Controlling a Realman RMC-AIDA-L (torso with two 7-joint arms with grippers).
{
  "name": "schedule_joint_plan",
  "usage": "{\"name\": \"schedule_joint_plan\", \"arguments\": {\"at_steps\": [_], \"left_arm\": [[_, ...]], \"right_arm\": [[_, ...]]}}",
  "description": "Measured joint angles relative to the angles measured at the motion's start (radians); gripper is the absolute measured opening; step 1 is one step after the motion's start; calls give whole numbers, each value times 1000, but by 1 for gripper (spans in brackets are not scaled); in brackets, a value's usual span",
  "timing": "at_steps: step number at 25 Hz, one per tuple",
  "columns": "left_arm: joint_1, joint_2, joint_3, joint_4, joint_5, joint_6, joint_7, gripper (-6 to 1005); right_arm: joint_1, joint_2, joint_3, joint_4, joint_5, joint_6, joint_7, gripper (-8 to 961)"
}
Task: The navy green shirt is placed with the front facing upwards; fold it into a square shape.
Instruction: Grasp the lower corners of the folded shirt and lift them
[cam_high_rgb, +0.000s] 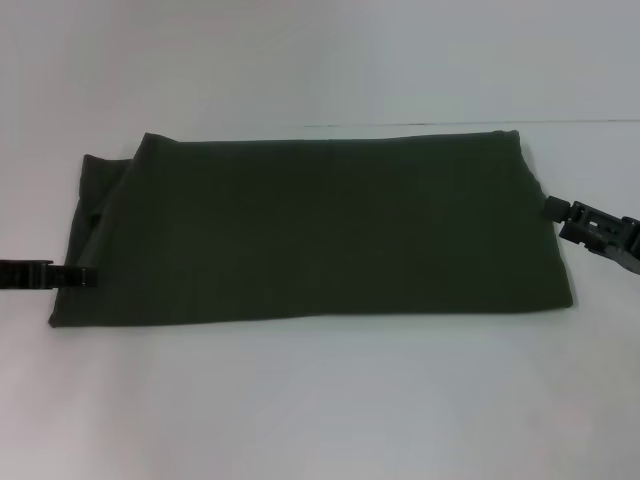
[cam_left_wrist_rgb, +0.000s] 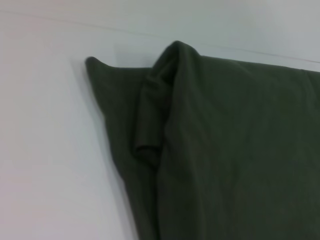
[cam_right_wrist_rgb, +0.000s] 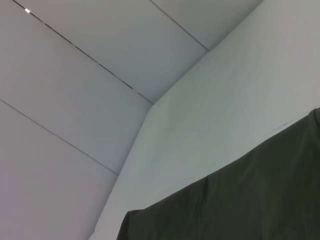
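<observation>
Left gripper (cam_high_rgb: 88, 274) is reaching in low from the robot's left and is touching the near-left edge of the navy green shirt (cam_high_rgb: 320, 230); whether its fingers are pinching the cloth or only resting against it, I cannot tell. Nearer the robot, a bare stretch of the white table (cam_high_rgb: 320, 400) is lying in front of the shirt's front hem line, which is running almost straight across the head view.

Lying flat on the table, the shirt is sitting as a wide, dark olive rectangle, already doubled over, with only plain cloth showing on top. At its left end a lower layer is sticking out past the upper one, and the left wrist view is showing that spot close up: a rolled fold of fabric (cam_left_wrist_rgb: 150, 125) is bunching along the edge where the upper layer (cam_left_wrist_rgb: 240, 150) is lying over the lower one.

Farther back and on the robot's right, the right gripper (cam_high_rgb: 551, 207) is at the shirt's right edge, about midway along it; whether it has a grip on the cloth is likewise something I cannot tell. The right wrist view is catching a corner of the shirt (cam_right_wrist_rgb: 240, 205) against the table, with pale wall panels (cam_right_wrist_rgb: 75, 100) beyond.
</observation>
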Motion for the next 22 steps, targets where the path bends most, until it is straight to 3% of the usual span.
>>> {"name": "schedule_joint_plan", "arguments": {"at_steps": [22], "left_arm": [[4, -15, 71, -4, 32, -51, -5, 645]], "right_arm": [[8, 3, -1, 6, -13, 5, -1, 921]]}}
